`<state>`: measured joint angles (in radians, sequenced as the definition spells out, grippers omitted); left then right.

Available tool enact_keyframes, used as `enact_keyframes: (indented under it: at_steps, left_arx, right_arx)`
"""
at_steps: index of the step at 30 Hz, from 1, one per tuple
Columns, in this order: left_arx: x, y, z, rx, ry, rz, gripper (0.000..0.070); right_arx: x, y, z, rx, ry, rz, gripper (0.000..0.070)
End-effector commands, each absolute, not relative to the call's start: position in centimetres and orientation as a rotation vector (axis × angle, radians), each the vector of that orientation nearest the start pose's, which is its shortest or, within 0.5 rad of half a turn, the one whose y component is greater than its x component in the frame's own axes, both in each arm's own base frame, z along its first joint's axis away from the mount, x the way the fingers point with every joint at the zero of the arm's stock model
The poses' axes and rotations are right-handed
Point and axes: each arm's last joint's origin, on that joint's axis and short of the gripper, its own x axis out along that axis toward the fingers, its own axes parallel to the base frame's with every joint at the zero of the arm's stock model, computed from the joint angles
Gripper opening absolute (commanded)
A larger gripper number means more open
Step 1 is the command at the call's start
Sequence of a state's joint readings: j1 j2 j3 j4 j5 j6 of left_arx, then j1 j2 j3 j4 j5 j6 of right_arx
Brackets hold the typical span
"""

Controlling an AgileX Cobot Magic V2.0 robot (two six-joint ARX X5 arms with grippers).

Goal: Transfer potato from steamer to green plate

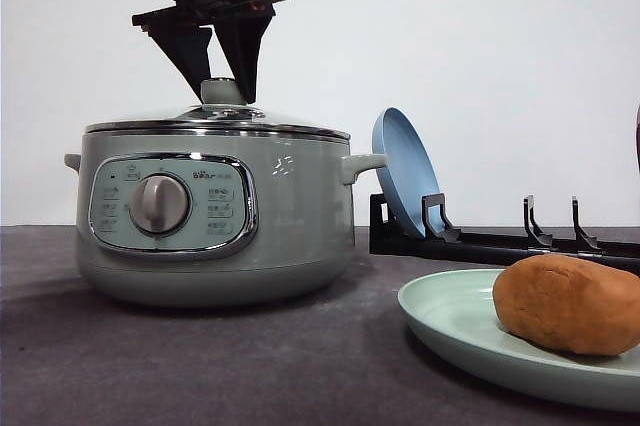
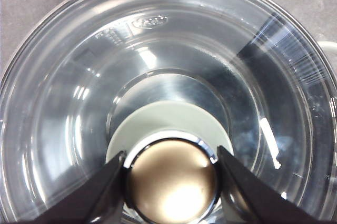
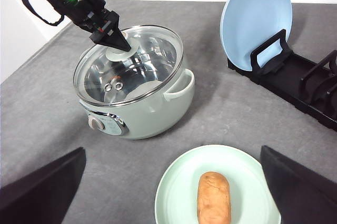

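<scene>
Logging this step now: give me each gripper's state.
Left gripper: jaws closed, clamped on the lid knob.
Right gripper: jaws open, holding nothing, above the potato on the green plate.

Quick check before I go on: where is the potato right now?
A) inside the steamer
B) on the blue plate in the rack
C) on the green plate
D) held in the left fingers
C: the potato lies on the green plate, apart from the steamer, whose lid is on.
</scene>
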<state>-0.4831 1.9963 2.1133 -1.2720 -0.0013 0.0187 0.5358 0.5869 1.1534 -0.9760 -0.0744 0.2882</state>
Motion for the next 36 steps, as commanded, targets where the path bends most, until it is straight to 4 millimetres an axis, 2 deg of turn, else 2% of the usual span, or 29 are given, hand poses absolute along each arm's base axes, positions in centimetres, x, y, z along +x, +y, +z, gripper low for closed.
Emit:
enact_keyframes:
  at_steps: [1, 21, 36]
  left_arx:
    - [36.6, -19.4, 34.0, 0.305, 1.109, -0.464, 0.0009]
    - [37.4, -17.5, 33.9, 0.256, 1.134, -0.479, 0.0009]
    - [37.1, -17.9, 33.9, 0.266, 1.146, -0.488, 0.0029]
  right_arx:
    - [5.3, 3.4, 39.9, 0.176, 0.461, 0.544, 0.0699]
    - [5.3, 3.4, 39.9, 0.17, 0.459, 0.545, 0.0699]
    - [5.3, 3.4, 39.9, 0.17, 0.46, 0.545, 0.0699]
